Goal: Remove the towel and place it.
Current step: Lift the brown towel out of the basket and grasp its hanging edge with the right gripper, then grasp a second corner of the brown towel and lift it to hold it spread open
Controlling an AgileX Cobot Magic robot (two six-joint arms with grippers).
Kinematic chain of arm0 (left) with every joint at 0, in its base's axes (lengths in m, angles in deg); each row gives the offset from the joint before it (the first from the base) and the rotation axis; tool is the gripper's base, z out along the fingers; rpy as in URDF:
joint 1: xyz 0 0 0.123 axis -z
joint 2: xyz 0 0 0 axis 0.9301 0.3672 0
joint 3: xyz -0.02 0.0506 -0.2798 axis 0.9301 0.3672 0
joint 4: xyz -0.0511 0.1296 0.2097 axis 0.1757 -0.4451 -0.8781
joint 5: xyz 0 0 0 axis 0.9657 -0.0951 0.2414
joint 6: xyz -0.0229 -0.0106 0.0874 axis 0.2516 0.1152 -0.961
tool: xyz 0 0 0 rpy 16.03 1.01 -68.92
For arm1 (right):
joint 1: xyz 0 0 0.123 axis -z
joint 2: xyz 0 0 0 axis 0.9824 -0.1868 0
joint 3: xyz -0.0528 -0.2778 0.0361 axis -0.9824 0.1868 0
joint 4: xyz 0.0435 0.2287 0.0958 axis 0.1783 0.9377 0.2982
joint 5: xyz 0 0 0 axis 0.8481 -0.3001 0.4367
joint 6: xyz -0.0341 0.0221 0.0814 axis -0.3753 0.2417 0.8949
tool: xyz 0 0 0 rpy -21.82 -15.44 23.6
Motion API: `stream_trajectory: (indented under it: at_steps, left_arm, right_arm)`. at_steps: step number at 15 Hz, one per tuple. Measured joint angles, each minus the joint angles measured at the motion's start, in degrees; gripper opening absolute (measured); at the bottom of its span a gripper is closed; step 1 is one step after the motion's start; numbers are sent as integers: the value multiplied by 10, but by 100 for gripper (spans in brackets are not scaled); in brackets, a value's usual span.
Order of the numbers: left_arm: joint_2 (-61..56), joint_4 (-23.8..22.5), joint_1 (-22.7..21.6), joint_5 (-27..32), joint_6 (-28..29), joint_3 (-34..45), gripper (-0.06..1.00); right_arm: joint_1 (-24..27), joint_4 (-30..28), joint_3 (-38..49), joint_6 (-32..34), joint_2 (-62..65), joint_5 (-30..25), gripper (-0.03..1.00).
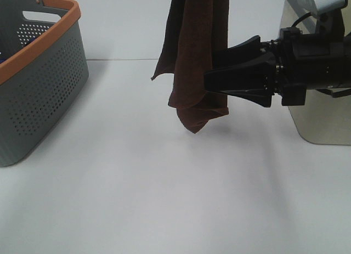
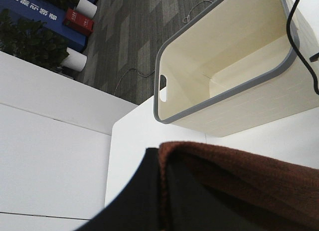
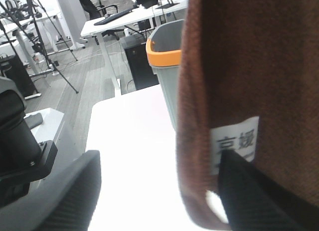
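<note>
The dark brown towel [image 1: 193, 56] hangs in folds above the white table [image 1: 164, 199], its top running out of the exterior view and its lowest corner clear of the surface. My left gripper [image 2: 162, 191] is shut on the towel [image 2: 239, 176] and sits above the exterior frame. From the right, my right gripper [image 1: 211, 67] is level with the cloth's lower part, open, with its fingers wide apart. In the right wrist view the towel [image 3: 239, 66] and its white label [image 3: 234, 141] lie against one finger [image 3: 254, 196].
A grey perforated basket [image 1: 38, 84] with an orange rim stands at the table's left, and shows in the right wrist view as well [image 3: 167, 66]. A cream bin [image 2: 234, 56] with a grey rim stands at the right [image 1: 312, 122], behind my right arm.
</note>
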Motion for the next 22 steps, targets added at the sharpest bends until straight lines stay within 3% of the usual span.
stream_trajectory:
  at_steps: [10,15,22]
  left_arm:
    - [0,0,0,0,0,0,0]
    - [0,0,0,-1,0,0,0]
    - [2,0,0,-1,0,0,0]
  right_arm:
    - [-13,34,-9,-31,-51,2,66]
    - [-60,42,-15,-54,-51,77,59]
    - [-60,42,-15,-58,-51,98,58]
